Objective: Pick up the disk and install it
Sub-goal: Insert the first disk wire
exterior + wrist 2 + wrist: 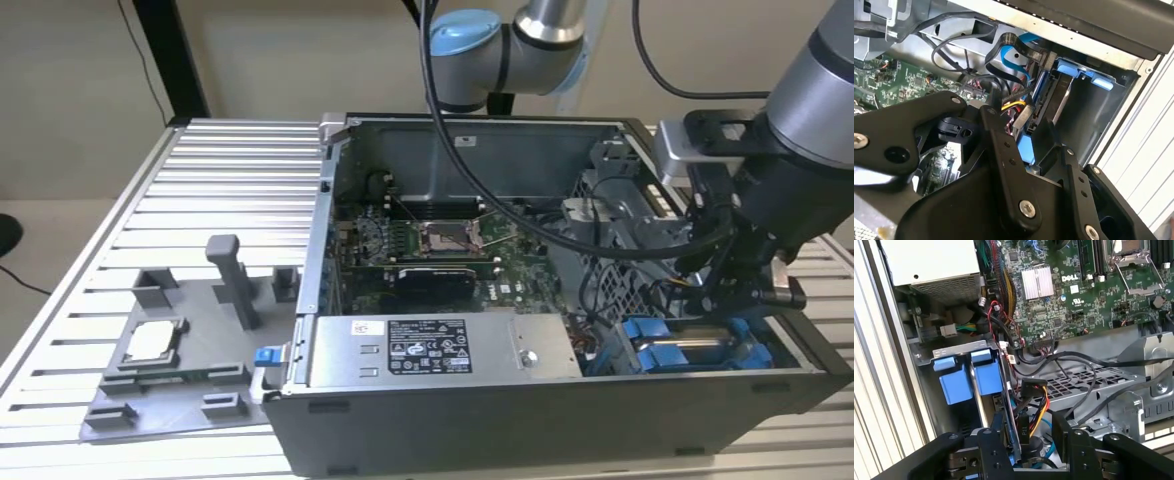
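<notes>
I see disk (988,382) on edge in case (534,430) corner, gripper (1029,440) astride it; jaws open; seating unconfirmed.

Open computer case (534,415) on slatted metal table (227,180); motherboard (400,235), power supply (441,345) inside. Grey fixture tray (180,405) alongside, holding processor chip (150,342).

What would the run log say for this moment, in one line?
gripper: open, at bay | disk: on edge in bay | case: side open
</notes>
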`<state>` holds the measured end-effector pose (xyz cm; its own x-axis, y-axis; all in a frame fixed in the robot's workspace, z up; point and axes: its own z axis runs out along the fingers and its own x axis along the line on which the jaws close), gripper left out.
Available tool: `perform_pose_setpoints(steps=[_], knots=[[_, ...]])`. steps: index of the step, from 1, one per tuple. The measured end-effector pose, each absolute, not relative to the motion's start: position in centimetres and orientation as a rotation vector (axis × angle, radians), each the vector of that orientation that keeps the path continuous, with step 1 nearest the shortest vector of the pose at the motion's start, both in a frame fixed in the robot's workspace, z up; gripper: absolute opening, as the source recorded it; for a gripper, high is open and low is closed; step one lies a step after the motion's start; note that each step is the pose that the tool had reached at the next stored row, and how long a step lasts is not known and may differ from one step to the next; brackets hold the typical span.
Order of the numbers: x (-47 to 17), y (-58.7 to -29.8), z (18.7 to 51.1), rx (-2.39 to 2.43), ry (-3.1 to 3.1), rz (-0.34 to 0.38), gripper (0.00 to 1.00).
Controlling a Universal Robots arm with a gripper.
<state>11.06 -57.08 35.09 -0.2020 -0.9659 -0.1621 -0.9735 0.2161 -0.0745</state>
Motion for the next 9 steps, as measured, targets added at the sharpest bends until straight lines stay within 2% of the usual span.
perform_pose_setpoints(steps=[9], knots=[[10.96,-57.11,35.08,-1.864,2.308,0.064,1.00]])
